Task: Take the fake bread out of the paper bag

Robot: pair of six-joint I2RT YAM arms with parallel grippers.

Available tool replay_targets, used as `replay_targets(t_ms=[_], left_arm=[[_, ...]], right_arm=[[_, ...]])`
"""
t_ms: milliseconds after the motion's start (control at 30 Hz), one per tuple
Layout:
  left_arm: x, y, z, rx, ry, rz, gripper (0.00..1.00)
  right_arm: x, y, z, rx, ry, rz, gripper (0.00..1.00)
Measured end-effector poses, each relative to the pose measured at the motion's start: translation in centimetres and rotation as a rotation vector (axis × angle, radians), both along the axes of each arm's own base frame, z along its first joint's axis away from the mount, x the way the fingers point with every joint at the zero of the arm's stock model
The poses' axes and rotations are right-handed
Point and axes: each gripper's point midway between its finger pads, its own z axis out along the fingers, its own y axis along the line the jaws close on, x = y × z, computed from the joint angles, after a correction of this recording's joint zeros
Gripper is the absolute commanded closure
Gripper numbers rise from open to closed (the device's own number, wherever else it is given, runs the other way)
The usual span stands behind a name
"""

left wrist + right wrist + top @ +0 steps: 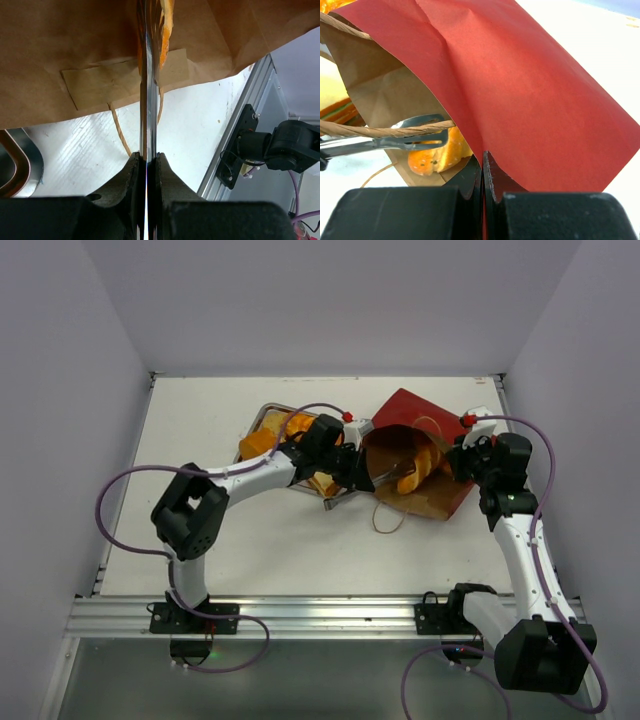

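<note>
— The bag?
— Matt paper, creased. Red outside, rough brown kraft inside.
— And the bread?
— Glossy orange, looks like plastic. The tongs are polished, mirror-bright metal.

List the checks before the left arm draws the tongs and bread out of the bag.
1. Right gripper shut on the paper bag edge: ok.
2. Left gripper shut on the tongs: ok.
3. Tongs around a bread piece inside the bag: ok.
4. Squeeze firm enough to carry the piece: cannot tell.
5. String handle clear of the tongs: not ok, it lies across them in the right wrist view.
</note>
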Motion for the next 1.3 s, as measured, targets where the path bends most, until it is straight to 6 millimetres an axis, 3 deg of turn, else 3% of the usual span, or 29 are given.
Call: replay_targets(t_ms=[367, 600, 867, 1300], left_arm=[[-2.1, 2.2, 3.6, -0.023, -0.039, 0.014, 1.00], [-3.4, 3.4, 4.2, -0.019, -0.036, 0.014, 1.00], [-6.6, 6.5, 3.3, 0.035, 0.003, 0.007, 1.00], [-12.1, 11.5, 6.2, -0.005, -0.065, -0.011, 1.00]], right_arm=[[0.0, -0.1, 0.0, 0.000, 0.000, -0.002, 0.99], [0.0, -0.1, 0.0, 0.000, 0.000, -0.002, 0.99], [0.0, -0.1, 0.0, 0.001, 0.000, -0.002, 0.99], [0.0, 0.0, 0.0, 0.002, 0.000, 0.000, 0.99]])
